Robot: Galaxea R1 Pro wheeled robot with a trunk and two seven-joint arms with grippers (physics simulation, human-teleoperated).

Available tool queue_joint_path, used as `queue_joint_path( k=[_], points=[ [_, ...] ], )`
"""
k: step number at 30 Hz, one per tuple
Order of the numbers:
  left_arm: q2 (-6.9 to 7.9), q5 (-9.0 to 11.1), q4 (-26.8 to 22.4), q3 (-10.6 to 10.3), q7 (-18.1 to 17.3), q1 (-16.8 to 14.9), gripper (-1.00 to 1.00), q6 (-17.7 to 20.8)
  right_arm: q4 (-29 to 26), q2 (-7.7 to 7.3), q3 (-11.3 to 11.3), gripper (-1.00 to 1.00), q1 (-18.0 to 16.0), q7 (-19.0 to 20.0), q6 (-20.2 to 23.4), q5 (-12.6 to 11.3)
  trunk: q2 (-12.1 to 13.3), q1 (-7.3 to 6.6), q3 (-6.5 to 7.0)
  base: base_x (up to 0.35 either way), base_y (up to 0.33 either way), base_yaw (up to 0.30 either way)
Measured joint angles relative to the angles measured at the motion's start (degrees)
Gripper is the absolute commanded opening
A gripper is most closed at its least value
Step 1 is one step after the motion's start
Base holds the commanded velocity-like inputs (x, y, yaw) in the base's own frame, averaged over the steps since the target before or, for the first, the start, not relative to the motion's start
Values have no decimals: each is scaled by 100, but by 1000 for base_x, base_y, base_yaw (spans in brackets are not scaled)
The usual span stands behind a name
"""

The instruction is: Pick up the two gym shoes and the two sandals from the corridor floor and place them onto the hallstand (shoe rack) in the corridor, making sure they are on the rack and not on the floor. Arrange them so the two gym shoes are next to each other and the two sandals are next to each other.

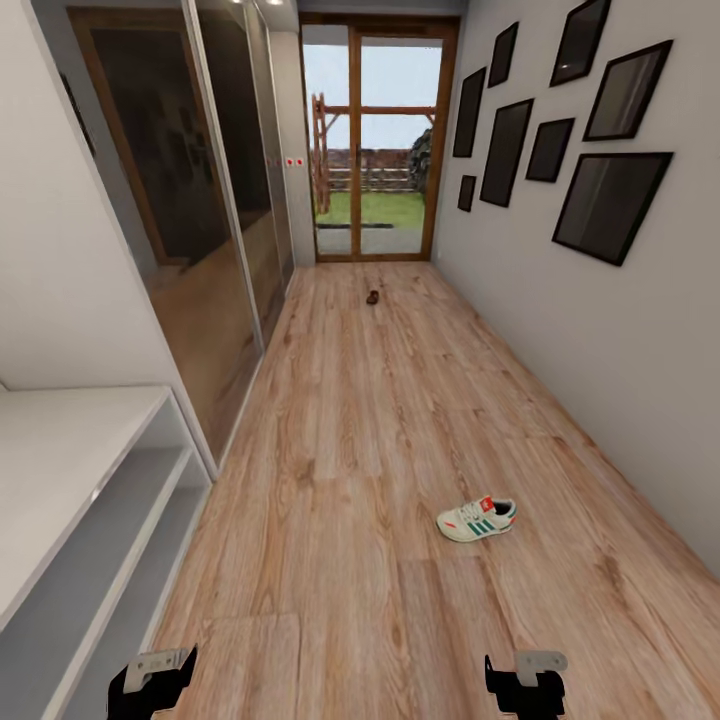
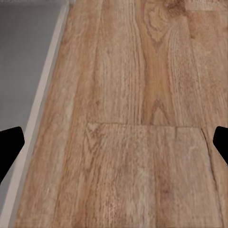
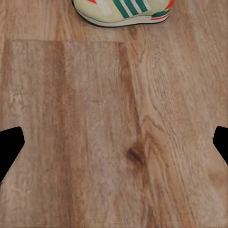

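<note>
Laminate of light brown wood planks, the corridor floor (image 1: 380, 420), runs from the robot to a wood-framed glass door (image 1: 378, 140) at the far end, beyond which lie grass and a fence. Along the left stands a mirrored sliding wardrobe (image 1: 200, 190), and nearer on that side the light grey hallstand (image 1: 70, 480) shows its top and two open tiers (no shoes on the part visible). The right wall carries a cluster of black picture frames (image 1: 610, 200). One gym shoe (image 1: 477, 519), white with green stripes and red-orange accents, lies on its sole on the floor ahead of the right arm, well apart from the hallstand; the right wrist view catches it (image 3: 124, 11) at the frame's edge. Far down the corridor a small dark brown object (image 1: 373, 298) rests on the floor, too small to identify surely. The left gripper (image 1: 152, 682) and right gripper (image 1: 524, 682) hang low over bare planks, both with fingers spread wide and holding nothing.
</note>
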Motion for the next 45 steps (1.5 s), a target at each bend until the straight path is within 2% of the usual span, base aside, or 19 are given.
queue_joint_path(
  k=[22,33,45],
  points=[
    [0,6,0,3,0,0,100,-5,-2,-3,0,100,0,1,0,0,0,-1,0,324,2,0],
    [0,6,-1,7,0,0,100,-5,-2,0,1,100,0,4,1,0,0,-1,0,325,95,0],
    [0,6,-110,10,1,6,100,-3,-1,-4,0,100,0,3,1,0,0,1,0,119,71,0]
  ],
)
